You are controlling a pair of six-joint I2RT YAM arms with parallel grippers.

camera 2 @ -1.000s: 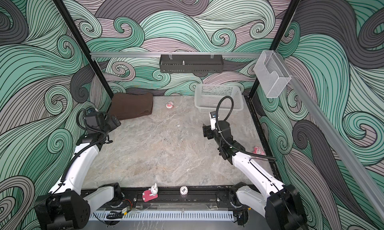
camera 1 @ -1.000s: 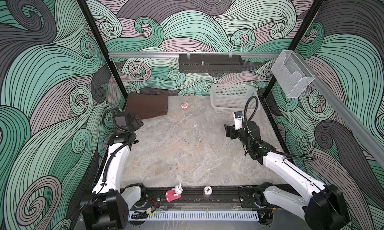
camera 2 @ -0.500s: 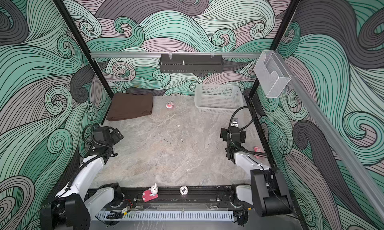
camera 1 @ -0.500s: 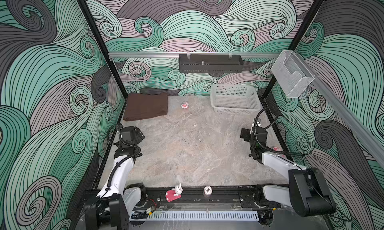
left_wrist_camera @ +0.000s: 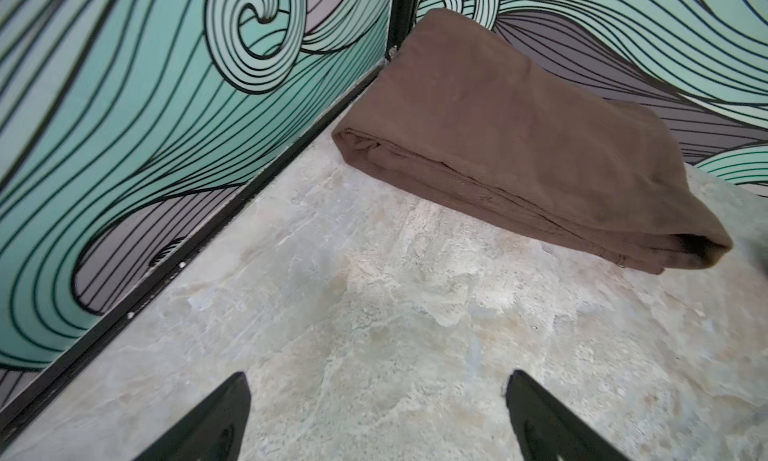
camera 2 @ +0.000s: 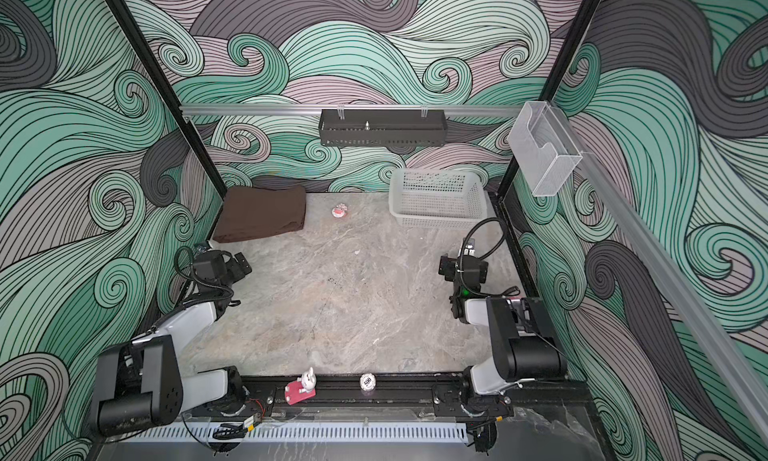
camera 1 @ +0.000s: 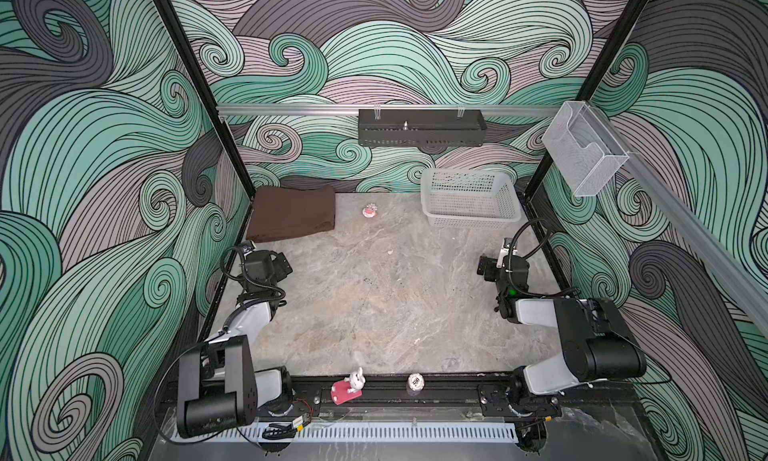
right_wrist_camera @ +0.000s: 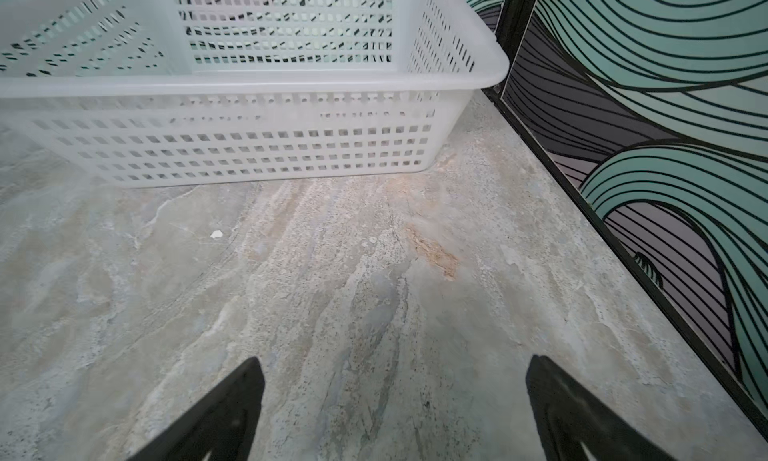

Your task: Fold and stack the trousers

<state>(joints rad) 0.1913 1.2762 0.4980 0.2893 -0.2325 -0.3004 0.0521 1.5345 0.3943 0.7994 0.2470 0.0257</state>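
Both retracted since earlier: left gripper (left_wrist_camera: 378,375) jaws apart, folded trousers (left_wrist_camera: 519,138) ahead; right gripper (right_wrist_camera: 397,360) apart, basket (right_wrist_camera: 249,84) ahead.

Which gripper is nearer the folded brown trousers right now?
Left. The left gripper is open, just short of the trousers in the far left corner; the right gripper is open across the table, near the white basket.

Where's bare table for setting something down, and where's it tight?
Free: the middle of the table, between the open left gripper and right gripper, forward of the folded trousers and white mesh basket. Also the back strip between those two, split by a small pink trinket. Crowded: both back corners.
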